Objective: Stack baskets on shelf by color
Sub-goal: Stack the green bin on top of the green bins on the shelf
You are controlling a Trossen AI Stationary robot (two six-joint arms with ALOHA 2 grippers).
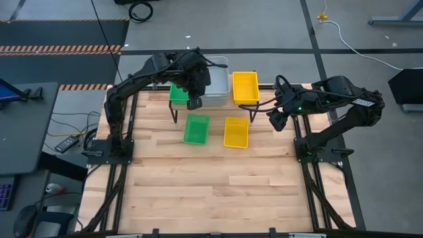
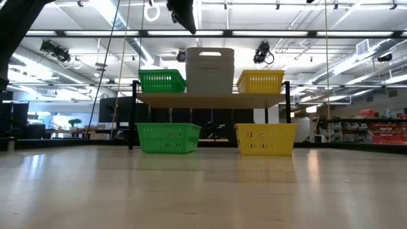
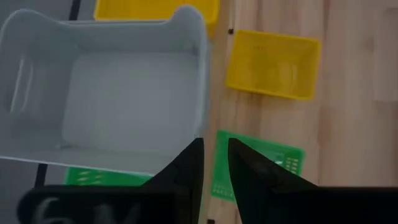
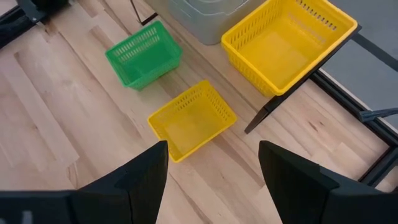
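Observation:
On the shelf (image 2: 210,99) at the table's far middle stand a green basket (image 2: 161,81), a taller grey basket stack (image 2: 210,70) and a yellow basket (image 2: 261,81), each on its base. A second green basket (image 1: 195,129) and a second yellow basket (image 1: 236,132) rest on the table just in front of the shelf. My left gripper (image 1: 193,104) hovers over the grey stack's near rim (image 3: 106,155). Its fingers stand a narrow gap apart with nothing between them (image 3: 215,144). My right gripper (image 4: 213,146) hangs partly open and empty to the right of the shelf.
The shelf's thin black legs (image 4: 273,109) stand close to the two baskets on the table. The near half of the wooden tabletop (image 1: 218,192) is bare. Black arm frames run along the table's left and right edges.

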